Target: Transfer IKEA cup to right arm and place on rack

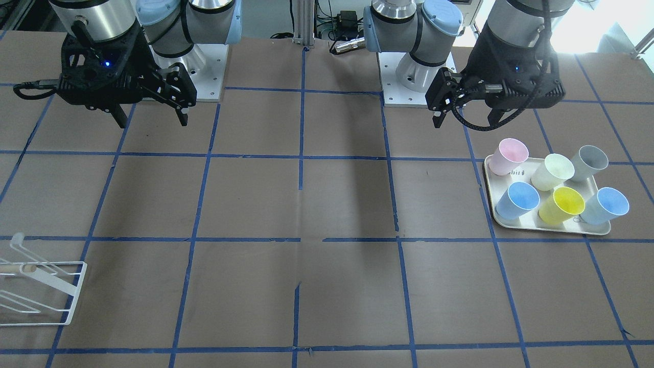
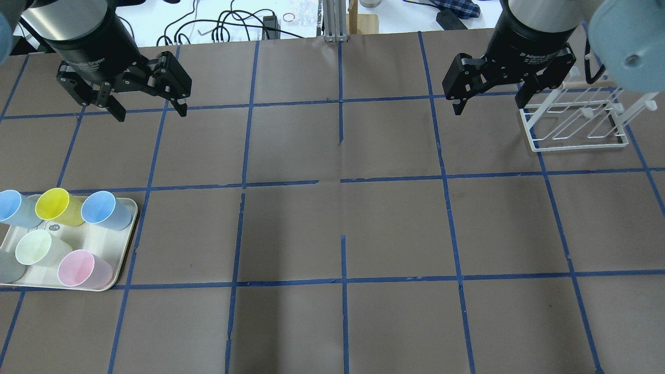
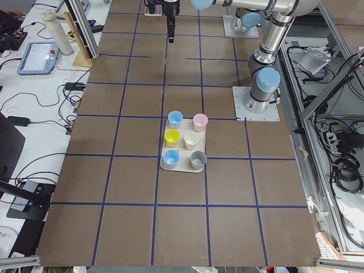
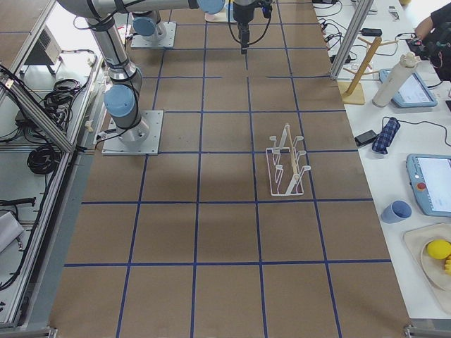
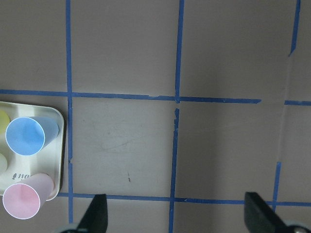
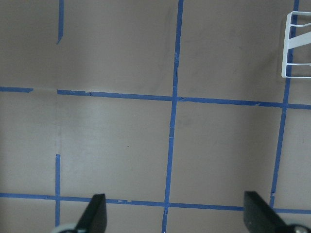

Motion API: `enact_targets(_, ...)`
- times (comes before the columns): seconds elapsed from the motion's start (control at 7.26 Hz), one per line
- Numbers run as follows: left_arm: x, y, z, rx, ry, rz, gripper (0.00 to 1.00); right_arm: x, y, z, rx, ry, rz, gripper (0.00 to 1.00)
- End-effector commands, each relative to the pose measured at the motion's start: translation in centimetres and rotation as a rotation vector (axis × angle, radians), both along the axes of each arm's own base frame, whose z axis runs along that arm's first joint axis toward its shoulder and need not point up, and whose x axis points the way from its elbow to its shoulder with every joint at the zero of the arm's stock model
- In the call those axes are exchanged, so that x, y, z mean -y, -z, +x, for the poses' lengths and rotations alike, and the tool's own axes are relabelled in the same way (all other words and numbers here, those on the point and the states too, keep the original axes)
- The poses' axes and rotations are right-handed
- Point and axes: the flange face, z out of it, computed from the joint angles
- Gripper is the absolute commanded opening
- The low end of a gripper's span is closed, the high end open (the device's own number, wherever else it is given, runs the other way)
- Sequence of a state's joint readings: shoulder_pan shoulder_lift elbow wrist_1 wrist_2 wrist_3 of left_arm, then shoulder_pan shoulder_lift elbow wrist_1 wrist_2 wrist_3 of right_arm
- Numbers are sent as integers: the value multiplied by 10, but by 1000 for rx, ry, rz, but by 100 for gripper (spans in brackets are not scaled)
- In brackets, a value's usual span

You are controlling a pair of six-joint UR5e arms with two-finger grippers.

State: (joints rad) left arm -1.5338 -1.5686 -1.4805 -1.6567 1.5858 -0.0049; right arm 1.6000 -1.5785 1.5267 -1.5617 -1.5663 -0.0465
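One IKEA cup (image 2: 106, 210) on tray (image 2: 127, 238), well apart from spread left hand (image 2: 151, 114).

Silver arms (image 1: 102, 20), light-blue caps (image 1: 442, 18), black left claw (image 2: 151, 115) and right claw (image 2: 489, 108).

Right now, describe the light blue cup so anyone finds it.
Find the cream tray on the robot's left. The light blue cup ends its far row, beyond the pink cup, beside the yellow cup. The other blue cup is greyer.

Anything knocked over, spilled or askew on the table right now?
Nothing stands out. All six cups, the IKEA cup included, stand upright on the tray; the rack sits upright; left claw and right claw hang open, empty. Only the blue tape shows small gaps.
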Motion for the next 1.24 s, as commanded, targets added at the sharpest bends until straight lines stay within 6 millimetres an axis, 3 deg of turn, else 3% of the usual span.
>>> enact_targets(0.0,-1,1,0,-1,1,4,100,-1,-1,0,-5,-40,0,100)
enact_targets(0.28,-2,2,3,6,46,8,100,0,-2,-1,-3,-72,-4,100)
enact_targets(0.41,3,8,29,-1,116,35,100,-1,-2,-1,-9,-67,1,100)
enact_targets(0.55,18,46,83,-37,120,124,100,-1,-2,-1,-9,-64,1,100)
enact_targets(0.69,24,63,124,-38,142,121,100,-1,-2,-1,-9,-62,1,100)
enact_targets(0.96,24,101,168,-49,310,123,100,0,-1,-1,-9,-62,0,100)
enact_targets(1.1,30,133,210,-37,346,85,100,0,-1,-1,-9,-62,-2,100)
